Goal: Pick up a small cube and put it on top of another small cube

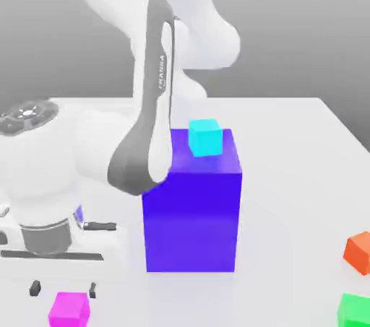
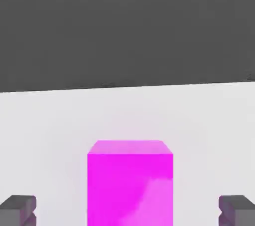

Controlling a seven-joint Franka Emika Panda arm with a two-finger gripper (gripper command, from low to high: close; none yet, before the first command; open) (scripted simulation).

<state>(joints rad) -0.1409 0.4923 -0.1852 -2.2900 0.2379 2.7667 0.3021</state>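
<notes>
Magenta small cube [image 2: 130, 182] between fingertips [image 2: 19, 209] | tool [image 1: 63, 289] wide open, untouched

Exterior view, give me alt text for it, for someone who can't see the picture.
A white robot arm reaches down over a small magenta-pink cube on a white table, its open gripper just above the cube. Beside it stands a big blue-violet block with a cyan cube on top; an orange cube and a green cube sit at the exterior view's right.
</notes>
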